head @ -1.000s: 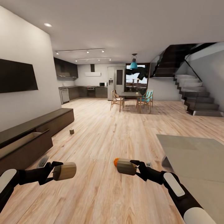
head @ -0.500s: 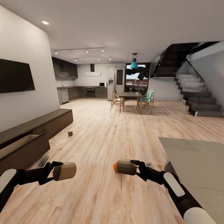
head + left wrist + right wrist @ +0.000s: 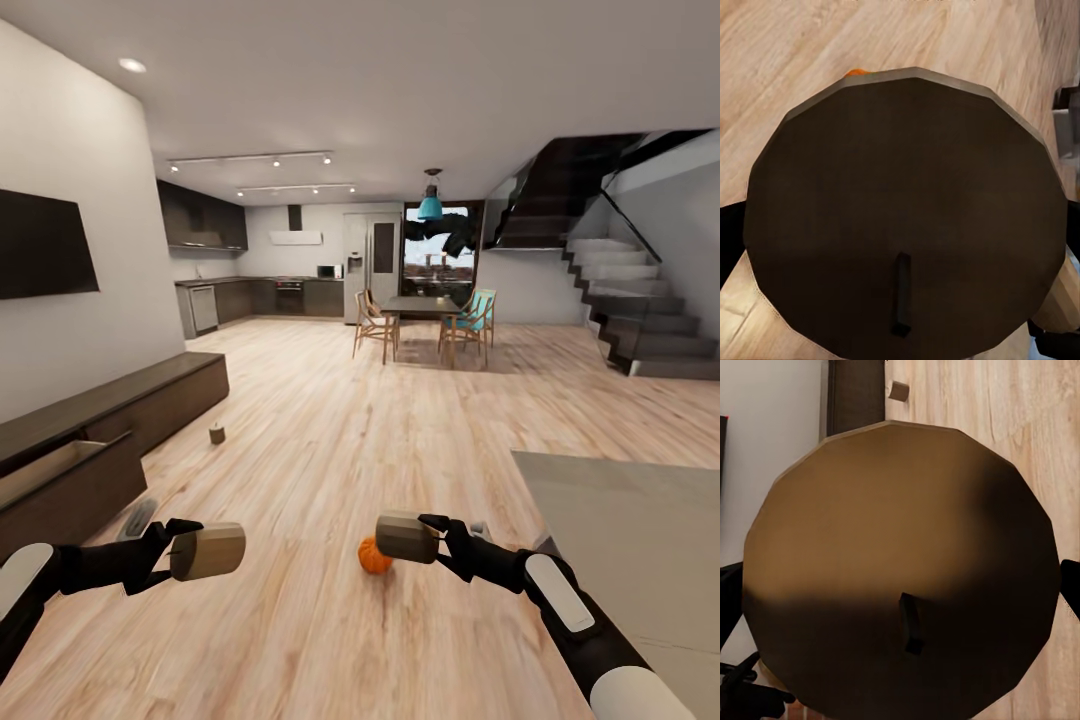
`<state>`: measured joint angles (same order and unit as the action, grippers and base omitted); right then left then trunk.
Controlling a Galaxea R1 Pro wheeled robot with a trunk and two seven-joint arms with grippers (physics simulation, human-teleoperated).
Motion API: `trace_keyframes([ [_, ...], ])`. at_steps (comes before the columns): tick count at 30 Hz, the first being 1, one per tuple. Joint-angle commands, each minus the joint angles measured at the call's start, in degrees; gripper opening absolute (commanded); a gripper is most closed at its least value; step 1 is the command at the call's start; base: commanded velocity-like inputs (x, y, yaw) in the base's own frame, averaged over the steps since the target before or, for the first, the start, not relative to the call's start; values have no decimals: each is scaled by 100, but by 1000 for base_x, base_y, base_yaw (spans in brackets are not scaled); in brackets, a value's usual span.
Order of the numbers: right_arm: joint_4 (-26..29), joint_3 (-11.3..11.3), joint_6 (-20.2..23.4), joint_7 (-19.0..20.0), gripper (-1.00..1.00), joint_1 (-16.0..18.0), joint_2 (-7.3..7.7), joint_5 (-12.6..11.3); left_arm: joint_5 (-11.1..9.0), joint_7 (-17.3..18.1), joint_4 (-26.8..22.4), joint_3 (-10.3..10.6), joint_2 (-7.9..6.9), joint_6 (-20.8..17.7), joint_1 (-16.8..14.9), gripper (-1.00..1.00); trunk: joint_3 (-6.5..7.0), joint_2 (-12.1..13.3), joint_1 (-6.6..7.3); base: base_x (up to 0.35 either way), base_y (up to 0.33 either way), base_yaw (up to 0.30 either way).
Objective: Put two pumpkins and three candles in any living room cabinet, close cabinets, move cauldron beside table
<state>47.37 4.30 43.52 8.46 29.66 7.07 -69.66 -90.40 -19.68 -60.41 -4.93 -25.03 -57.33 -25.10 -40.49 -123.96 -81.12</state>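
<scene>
You have a candle clamped in each hand above the wood floor [image 3: 330,430].
The left hand [image 3: 178,552] grips one candle [image 3: 208,551], the right hand [image 3: 432,537] another candle [image 3: 405,537]; a pumpkin [image 3: 374,557] sits on the floor just below the right one. A third candle [image 3: 216,434] stands on the floor near the cabinet [image 3: 150,400], whose near drawer [image 3: 55,480] is open.

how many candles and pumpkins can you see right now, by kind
candles: 3 (one in the left claw, one in the right claw, one on the floor by the cabinet)
pumpkins: 1 (on the floor)
total: 4
</scene>
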Motion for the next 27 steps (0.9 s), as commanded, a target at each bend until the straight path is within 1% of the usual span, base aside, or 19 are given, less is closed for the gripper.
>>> trace_keyframes([
  [1, 1, 9, 7, 32, -100, 5, 5, -21, -109, -54, -5, -8, 0, -7, -5, -100, -6, -3, -1, 225, -106, 0],
  [5, 1, 9, 7, 32, -100, 5, 6, -22, -109, -54, -5, -8, 1, -7, -4, -100, -6, -3, -1, 225, -106, 7],
  [10, 1, 9, 7, 32, -100, 5, 5, -23, -109, -54, -5, -8, 0, -7, -6, -100, -6, -3, -1, 225, -109, 106],
  [14, 1, 9, 7, 32, -100, 5, 5, -21, -109, -54, 2, -8, 6, -7, -6, -100, -6, -3, -1, 225, -111, 20],
  [18, 1, 9, 2, 32, -100, 5, 5, -15, -109, -54, 7, -8, -1, -6, -5, -100, -6, -3, -1, 247, -45, 24],
  [27, 1, 9, 6, 32, -100, 5, 5, -21, -109, -54, 10, -8, -2, -6, -9, -100, -6, -3, -1, 273, -2, 242],
])
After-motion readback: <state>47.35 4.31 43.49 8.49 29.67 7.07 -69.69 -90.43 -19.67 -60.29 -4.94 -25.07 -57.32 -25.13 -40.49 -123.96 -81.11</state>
